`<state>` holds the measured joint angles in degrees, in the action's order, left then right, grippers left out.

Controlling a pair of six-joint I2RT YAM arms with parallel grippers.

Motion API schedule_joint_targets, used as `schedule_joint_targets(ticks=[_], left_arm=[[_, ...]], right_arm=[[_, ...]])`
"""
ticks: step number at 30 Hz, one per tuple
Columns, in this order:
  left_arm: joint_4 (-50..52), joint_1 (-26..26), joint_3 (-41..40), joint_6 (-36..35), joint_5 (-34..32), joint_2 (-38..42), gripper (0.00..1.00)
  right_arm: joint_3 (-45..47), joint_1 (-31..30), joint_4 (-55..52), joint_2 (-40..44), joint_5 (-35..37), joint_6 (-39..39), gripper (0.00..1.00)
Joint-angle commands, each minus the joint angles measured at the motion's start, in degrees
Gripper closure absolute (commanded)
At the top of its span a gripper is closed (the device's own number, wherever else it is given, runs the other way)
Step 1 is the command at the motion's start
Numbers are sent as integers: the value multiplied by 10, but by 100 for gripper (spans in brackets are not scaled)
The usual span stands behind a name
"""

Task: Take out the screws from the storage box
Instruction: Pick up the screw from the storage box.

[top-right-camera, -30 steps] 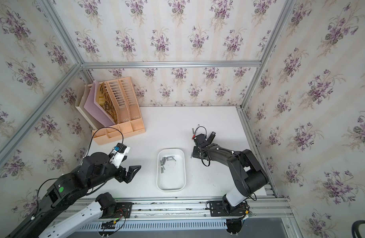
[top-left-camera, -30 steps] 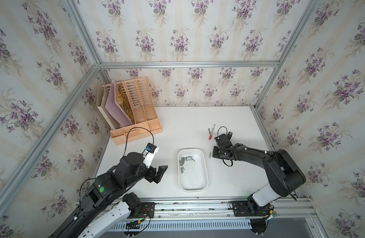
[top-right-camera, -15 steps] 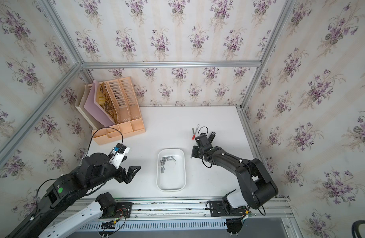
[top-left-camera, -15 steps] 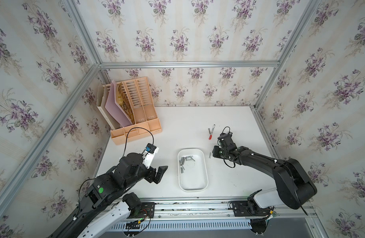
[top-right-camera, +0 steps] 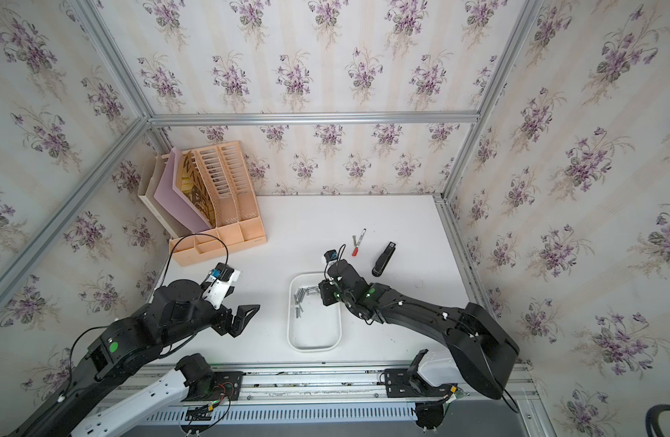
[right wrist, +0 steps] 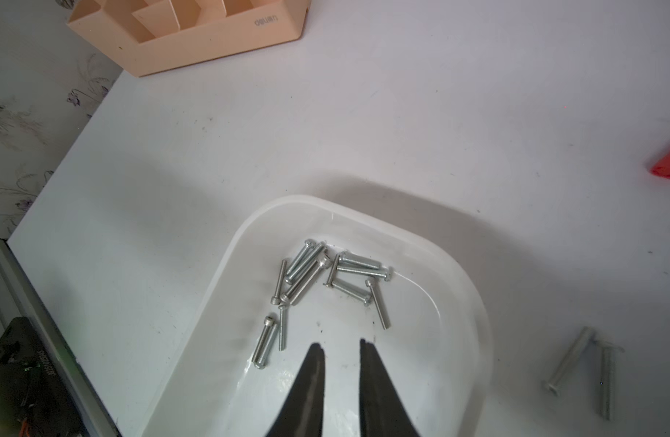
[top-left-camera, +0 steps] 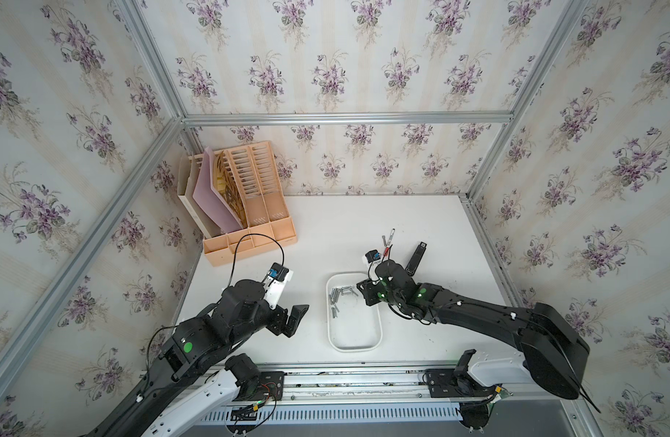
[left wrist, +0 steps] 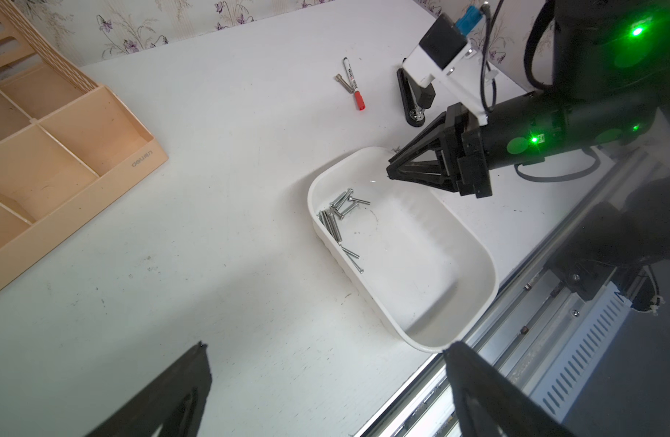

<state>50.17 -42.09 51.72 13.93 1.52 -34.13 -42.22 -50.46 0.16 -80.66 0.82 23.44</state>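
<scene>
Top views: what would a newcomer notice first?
The shallow white plastic tray mid-table, silver metal screws clustered at its far end. The right gripper hangs over it, jaws slightly apart and empty. A peach slatted file organizer fills the far left corner.

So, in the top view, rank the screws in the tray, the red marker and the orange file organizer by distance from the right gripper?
1. Screws, in the tray, right next to the right gripper.
2. Red marker, farther back on the right side.
3. Orange file organizer, far left corner.
</scene>
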Motion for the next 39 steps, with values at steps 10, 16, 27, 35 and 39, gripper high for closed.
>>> schedule_joint_targets(ticks=[10, 16, 27, 35, 39], left_arm=[[-11, 0, 1, -5, 2, 21, 1], [-9, -1, 3, -4, 8, 14, 1], [-9, 0, 4, -4, 5, 18, 1], [-8, -1, 4, -4, 5, 19, 1], [-8, -1, 4, -3, 4, 24, 1]], right_arm=[[-87, -68, -44, -138, -31, -54, 82], [-114, -89, -66, -174, -22, -65, 80], [-147, -93, -100, -224, 3, -63, 82], [-154, -95, -105, -236, -1, -63, 80], [-165, -95, -117, -251, 9, -61, 82]])
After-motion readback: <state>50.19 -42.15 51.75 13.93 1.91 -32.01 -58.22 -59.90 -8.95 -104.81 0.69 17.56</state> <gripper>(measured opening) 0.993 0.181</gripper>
